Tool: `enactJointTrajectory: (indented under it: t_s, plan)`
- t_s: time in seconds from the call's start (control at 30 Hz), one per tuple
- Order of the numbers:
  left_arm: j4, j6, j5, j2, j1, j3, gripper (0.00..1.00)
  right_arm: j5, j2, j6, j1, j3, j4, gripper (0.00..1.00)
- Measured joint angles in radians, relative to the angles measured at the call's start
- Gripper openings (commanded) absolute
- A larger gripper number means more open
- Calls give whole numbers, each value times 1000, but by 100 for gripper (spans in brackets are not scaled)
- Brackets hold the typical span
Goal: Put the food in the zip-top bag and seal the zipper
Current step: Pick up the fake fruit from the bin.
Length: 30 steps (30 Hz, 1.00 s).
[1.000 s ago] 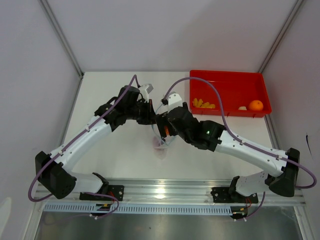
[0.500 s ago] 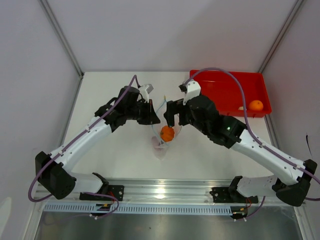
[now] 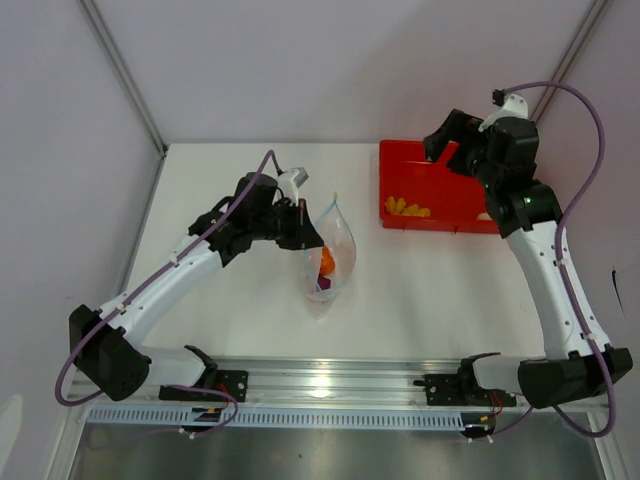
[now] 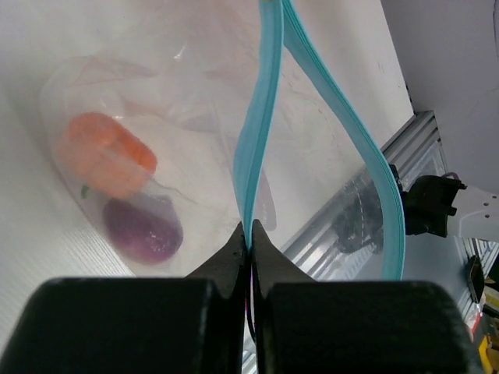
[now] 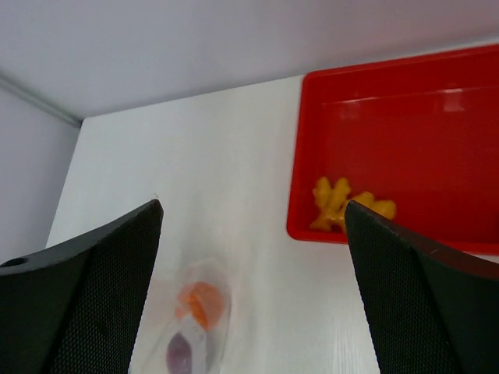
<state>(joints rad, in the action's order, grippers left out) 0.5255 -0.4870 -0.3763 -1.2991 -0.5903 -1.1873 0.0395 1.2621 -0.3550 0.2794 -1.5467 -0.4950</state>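
The clear zip-top bag (image 3: 336,250) stands open mid-table, and my left gripper (image 3: 305,233) is shut on one side of its mouth. In the left wrist view that gripper (image 4: 249,232) pinches the light blue zipper (image 4: 260,117), while the strip's other side (image 4: 352,134) bows away. Inside lie an orange pumpkin-like piece (image 4: 105,156) and a purple round piece (image 4: 142,231). My right gripper (image 3: 443,140) hangs open and empty above the red tray's left end. Between its fingers (image 5: 78,296) I see yellow chunks (image 5: 347,206) and the bag (image 5: 195,327). The orange ball is hidden.
The red tray (image 3: 455,180) sits at the back right of the white table, yellow chunks (image 3: 407,208) near its left front corner. White walls close in on three sides. A metal rail (image 3: 340,380) runs along the near edge.
The right gripper let the orange pumpkin-like piece drop into the bag, opened wide and swung back right to above the tray. The left gripper kept its hold on the zipper.
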Motion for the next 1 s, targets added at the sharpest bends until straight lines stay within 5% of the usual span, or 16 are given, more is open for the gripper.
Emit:
enactJointTrajectory:
  t_s: [0.37,1.0]
  plan:
    - [-53,18,-33,39,1,21,1,19,215,-128,-454,87,-25,99]
    - [-107,15,-109,68,1,74,1,310,563,-97,-558,70,-77,99]
